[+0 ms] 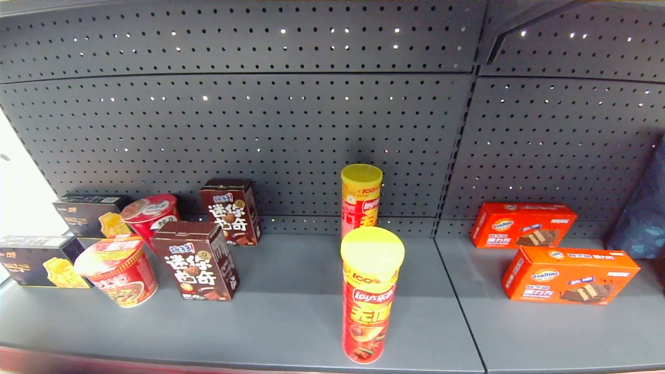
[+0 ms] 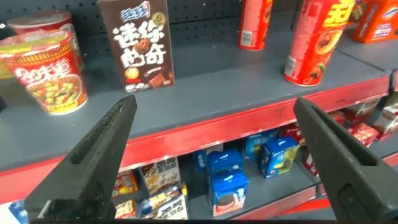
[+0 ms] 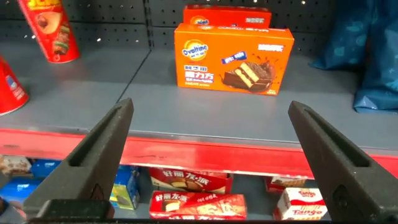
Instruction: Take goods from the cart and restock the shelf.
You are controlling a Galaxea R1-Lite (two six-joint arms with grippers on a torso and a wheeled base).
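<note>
Shelf (image 1: 291,306) is seen part-stocked: chip tubes (image 1: 371,291) centre, orange boxes (image 1: 569,275) right, cups (image 1: 119,270) & brown boxes (image 1: 200,262) left. Left gripper (image 2: 214,106) & right gripper (image 3: 209,107) are held empty, fingers wide apart (facing shelf front); more restocking is judged left

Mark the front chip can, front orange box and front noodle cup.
front chip can (image 1: 370,304): head view, on its red label, mid-body.
front orange box (image 1: 569,283): head view, on its front face.
front noodle cup (image 1: 123,283): head view, on its side wall.
</note>
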